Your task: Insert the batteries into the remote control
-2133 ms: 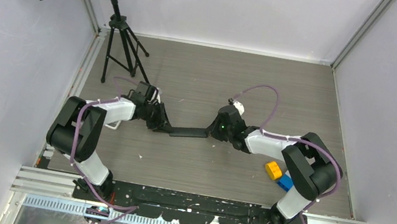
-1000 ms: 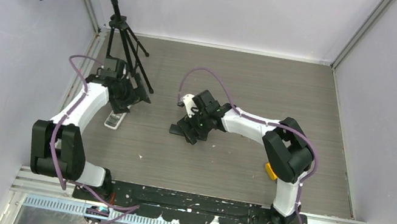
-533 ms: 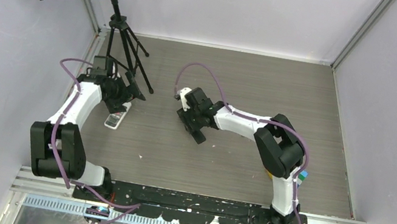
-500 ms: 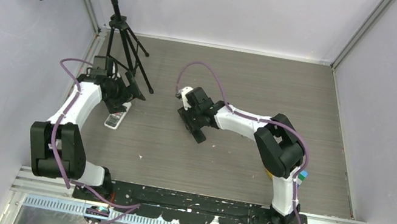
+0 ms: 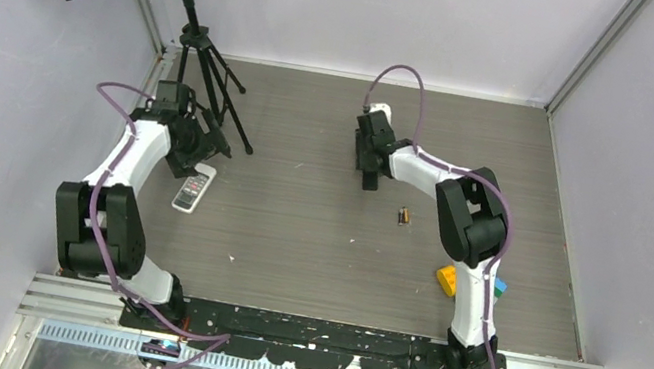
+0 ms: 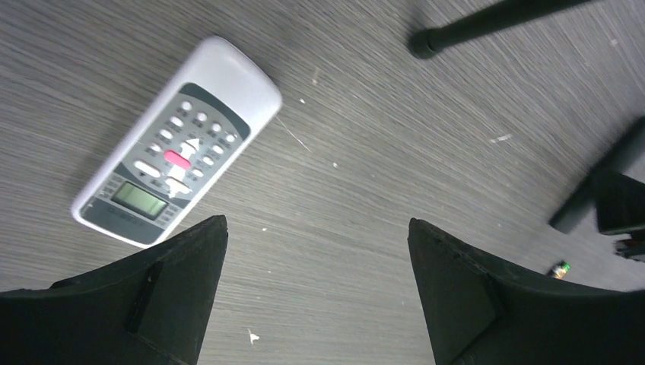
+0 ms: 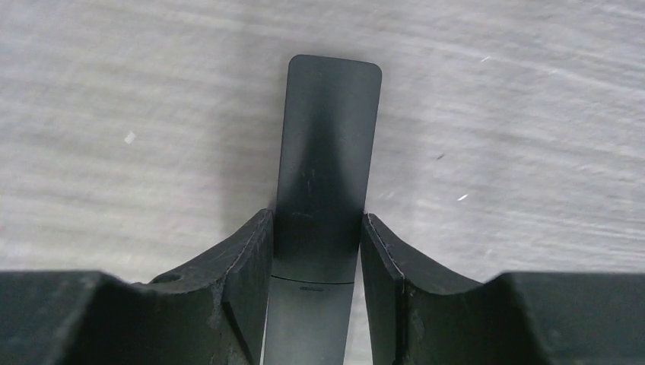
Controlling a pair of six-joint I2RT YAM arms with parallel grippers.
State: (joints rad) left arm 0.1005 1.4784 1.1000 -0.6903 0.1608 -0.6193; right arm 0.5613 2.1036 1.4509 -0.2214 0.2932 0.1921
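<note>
A slim black remote control (image 7: 327, 152) lies plain side up, a seam across it, with my right gripper (image 7: 316, 217) shut on its sides. From above, that gripper (image 5: 370, 164) is at the far middle of the table. Two gold-and-black batteries lie loose on the table right of it, also small in the left wrist view (image 6: 561, 268). A white remote control (image 5: 192, 190) with buttons and a small screen lies face up at the left (image 6: 176, 144). My left gripper (image 6: 317, 220) hangs open beside it, with only bare table between its fingers.
A black music stand on a tripod (image 5: 203, 87) stands at the back left, one leg (image 6: 487, 23) close to my left gripper. A yellow toy block (image 5: 447, 280) and a blue one (image 5: 498, 286) lie by the right arm. Walls close in three sides.
My right gripper closed on the black remote at the table's middle and carried it back and to the right. The batteries now show. My left gripper shifted slightly, uncovering the white remote.
</note>
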